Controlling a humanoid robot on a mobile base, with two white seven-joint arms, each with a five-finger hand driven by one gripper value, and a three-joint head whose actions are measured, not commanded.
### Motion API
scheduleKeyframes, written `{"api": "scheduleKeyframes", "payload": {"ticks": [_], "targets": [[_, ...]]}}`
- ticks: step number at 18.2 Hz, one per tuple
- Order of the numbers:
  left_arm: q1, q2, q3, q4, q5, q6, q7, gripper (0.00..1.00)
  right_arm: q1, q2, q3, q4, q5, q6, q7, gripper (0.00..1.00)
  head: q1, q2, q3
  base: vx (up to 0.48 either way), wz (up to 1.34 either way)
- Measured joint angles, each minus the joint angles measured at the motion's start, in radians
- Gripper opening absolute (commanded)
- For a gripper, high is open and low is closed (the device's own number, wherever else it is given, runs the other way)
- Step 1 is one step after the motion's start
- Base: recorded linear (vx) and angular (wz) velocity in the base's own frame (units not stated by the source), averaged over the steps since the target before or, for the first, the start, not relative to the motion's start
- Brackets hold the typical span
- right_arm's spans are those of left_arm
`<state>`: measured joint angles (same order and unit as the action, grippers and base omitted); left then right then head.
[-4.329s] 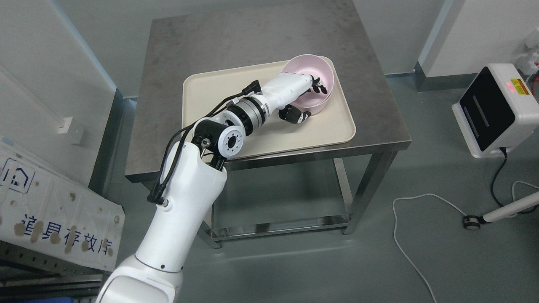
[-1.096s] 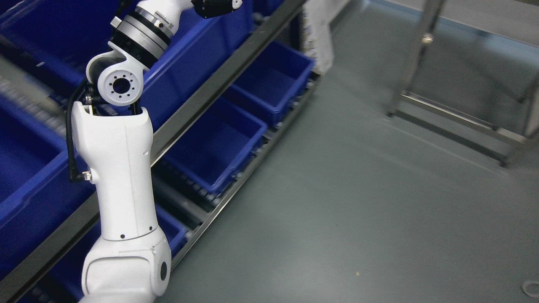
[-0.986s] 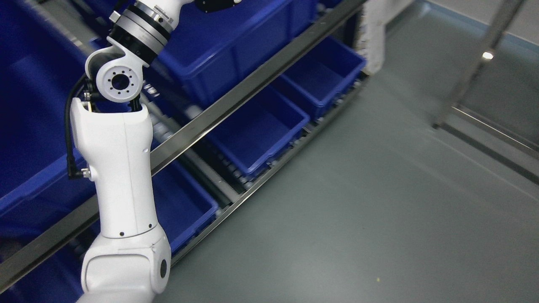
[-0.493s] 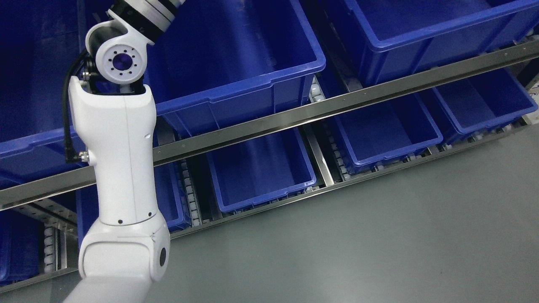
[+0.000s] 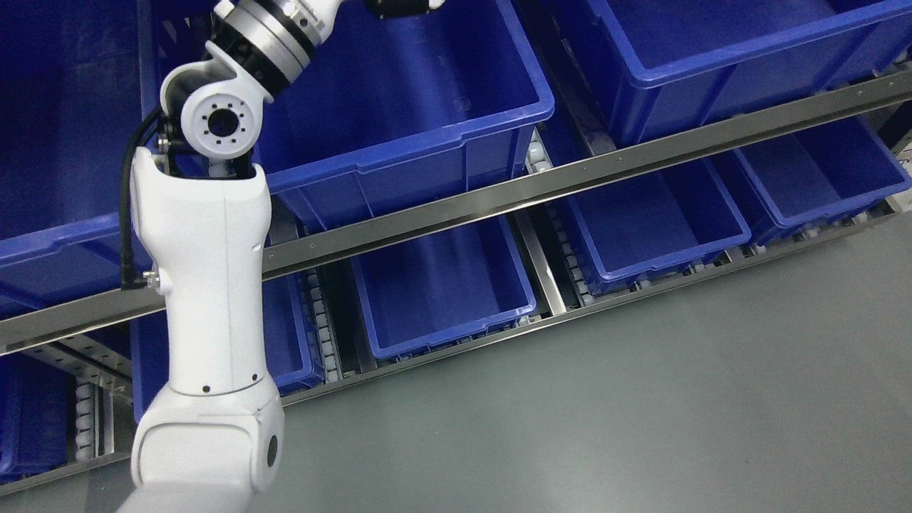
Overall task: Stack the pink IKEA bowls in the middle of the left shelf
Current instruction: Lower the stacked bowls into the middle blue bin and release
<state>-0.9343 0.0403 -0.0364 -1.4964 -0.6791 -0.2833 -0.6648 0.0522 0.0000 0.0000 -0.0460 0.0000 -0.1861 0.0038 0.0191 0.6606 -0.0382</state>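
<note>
The left hand is cut off by the top edge above the upper shelf's middle blue bin; whether its fingers grip anything cannot be told. No pink bowl shows, so its orientation is unknown.

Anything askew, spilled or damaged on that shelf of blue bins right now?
Nothing stands out. The blue plastic bins sit squarely in their steel shelf lanes and look empty. The left hand is mostly cut off at the top edge; no pink bowl is visible.
</note>
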Motion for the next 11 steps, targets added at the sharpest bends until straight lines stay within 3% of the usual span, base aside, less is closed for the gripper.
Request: {"api": "scheduleKeyframes", "payload": {"ticks": [7, 9, 11], "targets": [[0.086, 0.099, 0.009, 0.056, -0.022, 0.013, -0.025, 0.07, 0.000, 0.000, 0.000, 0.000, 0.000, 0.000, 0.000, 1.00, 0.0000, 0.000, 0.000, 0.000, -0.03], [0.093, 0.108, 0.004, 0.076, -0.024, 0.013, -0.025, 0.20, 0.000, 0.000, 0.000, 0.000, 0.000, 0.000, 0.000, 1.00, 0.0000, 0.000, 0.000, 0.000, 0.00], [0.097, 0.112, 0.002, 0.093, -0.025, 0.013, -0.019, 0.46, 0.000, 0.000, 0.000, 0.000, 0.000, 0.000, 0.000, 1.00, 0.0000, 0.000, 0.000, 0.000, 0.00]]}}
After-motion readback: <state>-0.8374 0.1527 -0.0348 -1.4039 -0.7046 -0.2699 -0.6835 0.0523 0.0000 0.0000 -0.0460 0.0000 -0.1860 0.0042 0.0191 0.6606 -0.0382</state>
